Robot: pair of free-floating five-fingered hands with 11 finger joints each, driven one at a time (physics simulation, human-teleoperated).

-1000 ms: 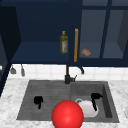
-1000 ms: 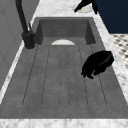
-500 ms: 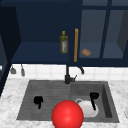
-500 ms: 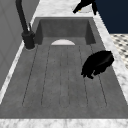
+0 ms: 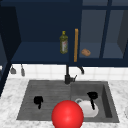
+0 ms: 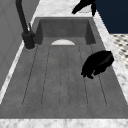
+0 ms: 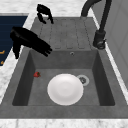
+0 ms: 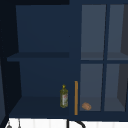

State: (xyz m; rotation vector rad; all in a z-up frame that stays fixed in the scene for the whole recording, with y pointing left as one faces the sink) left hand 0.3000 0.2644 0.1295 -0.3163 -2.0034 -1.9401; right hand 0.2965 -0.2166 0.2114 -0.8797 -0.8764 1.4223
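- Right hand (image 5: 92,95) hovering over the basin at right of centre in the front view, fingers (image 7: 43,48) stretched out fairly straight and slanting down, nothing held.
- Nearest thing below: white plate (image 7: 65,89), lying flat on the basin floor at lower centre of the right side view, just beside the drain (image 7: 82,80).
- Still apart from the plate, by the look of it; hand high near the basin's front wall.
- Left hand (image 5: 38,100) parked over the ribbed draining board at lower left of the front view, fingers curled loosely, gripping nothing; same hand at right of centre in the left side view (image 6: 98,63).
- Plate likely stiff, smooth, probably slippery and breakable; light enough for one hand, judging by its thin look.
- Lying flat, so little to pinch on top; best hold probably at the rim, with a thumb over the edge and fingers slid beneath.
- Small red object (image 7: 36,74) on the basin floor at middle left of the right side view, apart from the plate.
- Big red ball (image 5: 67,115) at bottom centre of the front view, hiding part of the plate there.
- Black tap (image 5: 67,75) behind the sink (image 5: 107,100); bottle (image 5: 63,42) and a small brown item (image 5: 86,52) up on the shelf.
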